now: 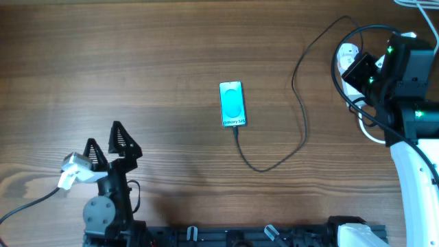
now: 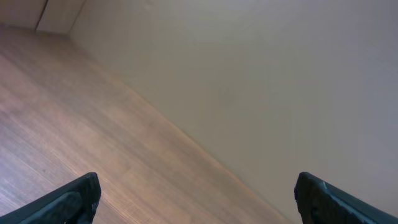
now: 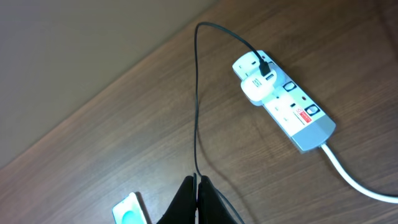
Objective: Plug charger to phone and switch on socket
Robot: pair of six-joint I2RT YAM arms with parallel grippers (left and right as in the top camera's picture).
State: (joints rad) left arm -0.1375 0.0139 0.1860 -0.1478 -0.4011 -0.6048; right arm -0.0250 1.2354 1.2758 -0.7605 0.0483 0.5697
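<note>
1. Under both arms lies a brown wood-grain bench point(image 1: 137, 62). In the wrist views its far edge meets a plain beige wall point(image 2: 280, 74).
2. At the near left corner, the left gripper point(image 1: 110, 145) hangs with its two dark fingers spread wide and nothing between them. The phone point(image 1: 232, 104) lies well apart from it, toward the middle of the bench.
3. At the far right, the right gripper point(image 3: 196, 186) has its fingers pressed together, and I see nothing caught in them. It hangs near the socket point(image 3: 286, 102), which is partly hidden under that arm in the overhead view.
4. The phone lies flat with a cyan-blue screen, a lighter oval in the middle and a white text strip at its near end.
5. The charger point(image 1: 304, 130) is a thin black cable. It meets the phone's near end, loops along the bench, then climbs to the socket (whether its tip is seated in the phone I cannot tell).
6. The socket is a white oblong strip with a red-marked label. The black cable enters a white adapter point(image 3: 258, 87) plugged into the strip, and a thick white cord point(image 3: 354, 177) leaves one end. I cannot read the switch position.
</note>
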